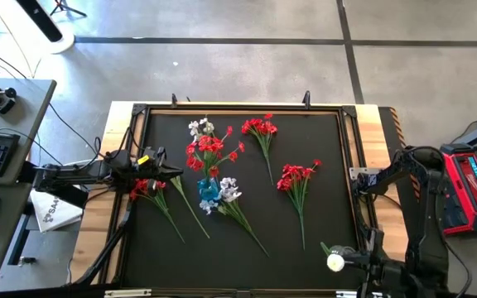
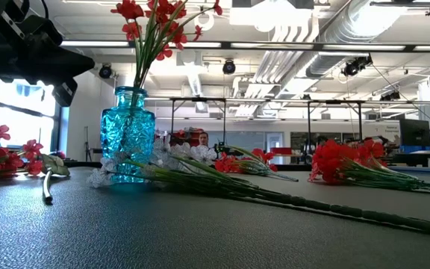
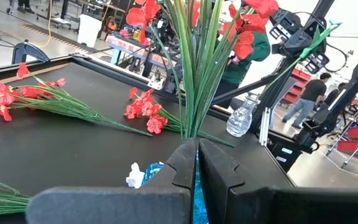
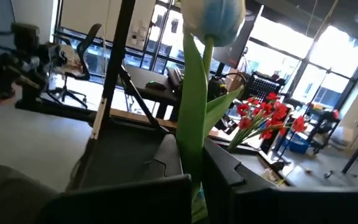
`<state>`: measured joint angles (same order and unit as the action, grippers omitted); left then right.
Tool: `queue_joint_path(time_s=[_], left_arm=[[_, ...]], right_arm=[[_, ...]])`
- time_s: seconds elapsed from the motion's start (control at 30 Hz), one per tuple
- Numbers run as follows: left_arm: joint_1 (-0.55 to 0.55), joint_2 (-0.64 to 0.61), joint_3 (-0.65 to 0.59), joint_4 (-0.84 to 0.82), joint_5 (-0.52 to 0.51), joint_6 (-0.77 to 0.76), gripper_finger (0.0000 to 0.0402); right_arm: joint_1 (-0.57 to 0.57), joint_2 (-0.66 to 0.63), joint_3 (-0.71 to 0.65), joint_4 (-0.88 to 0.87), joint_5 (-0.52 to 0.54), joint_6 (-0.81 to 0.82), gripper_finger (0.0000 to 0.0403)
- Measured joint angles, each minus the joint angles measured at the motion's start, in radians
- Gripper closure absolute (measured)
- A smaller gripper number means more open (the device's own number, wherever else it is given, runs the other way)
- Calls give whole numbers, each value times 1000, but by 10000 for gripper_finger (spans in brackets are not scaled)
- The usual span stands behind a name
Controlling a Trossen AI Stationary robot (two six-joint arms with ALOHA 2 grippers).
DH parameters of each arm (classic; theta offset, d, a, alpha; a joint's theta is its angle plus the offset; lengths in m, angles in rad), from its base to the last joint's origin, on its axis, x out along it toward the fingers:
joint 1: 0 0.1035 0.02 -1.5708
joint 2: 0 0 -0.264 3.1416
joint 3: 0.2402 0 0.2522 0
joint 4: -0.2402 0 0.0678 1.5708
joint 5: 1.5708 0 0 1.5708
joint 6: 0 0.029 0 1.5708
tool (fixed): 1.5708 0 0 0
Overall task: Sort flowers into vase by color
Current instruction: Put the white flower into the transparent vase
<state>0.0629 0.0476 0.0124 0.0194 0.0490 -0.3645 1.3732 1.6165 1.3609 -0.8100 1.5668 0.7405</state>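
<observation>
One blue glass vase (image 1: 209,191) is counted near the middle of the black mat (image 1: 321,257). One bunch of red flowers (image 1: 208,149) is stood in the vase. Three red sprigs are counted lying flat: one (image 1: 261,131) beyond the vase, one (image 1: 295,179) to its right, one (image 1: 147,189) to its left. One white sprig (image 1: 227,195) is laid just beside the vase, and white blossoms (image 1: 199,127) are seen beyond it. One pale tulip (image 1: 335,262) is counted at the mat's near right corner
</observation>
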Motion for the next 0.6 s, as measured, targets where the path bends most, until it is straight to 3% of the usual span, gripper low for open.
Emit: queue_joint_path(time_s=[0.23, 0.6], left_arm=[[0, 0, 0, 0, 0, 0, 394], [0, 0, 0, 4, 0, 0, 394]], right_arm=[[-30, -30, -1, -174, -189, 174, 403], [-91, -67, -1, -593, -727, 815, 403]])
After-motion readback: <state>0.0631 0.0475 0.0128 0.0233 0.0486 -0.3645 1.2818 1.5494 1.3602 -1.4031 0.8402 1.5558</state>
